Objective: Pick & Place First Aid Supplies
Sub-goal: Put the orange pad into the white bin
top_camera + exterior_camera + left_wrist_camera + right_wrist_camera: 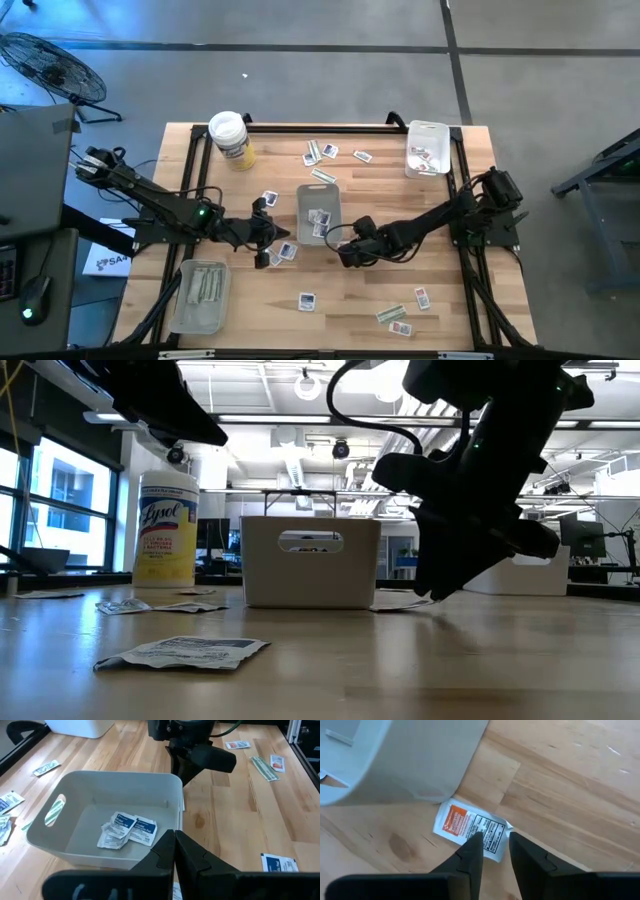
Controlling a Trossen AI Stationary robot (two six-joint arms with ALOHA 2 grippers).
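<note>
The right gripper [491, 851] hangs low at the centre of the wooden bench [350, 310], jaws slightly parted and empty, straddling the edge of a small flat white packet with an orange patch and black print [471, 828]. The packet lies flat against the right wall of the pale grey plastic bin [319, 212]. Three similar white packets with blue print [126, 828] lie inside the bin. The left gripper [174, 851] hovers left of the bin, jaws closed on nothing.

A grey concrete floor [330, 80] surrounds the wooden table [440, 310]; a black floor fan [50, 65] stands nearby. Beyond, tall windows [55, 510] and ceiling lights [310, 385] brighten an open workshop.
</note>
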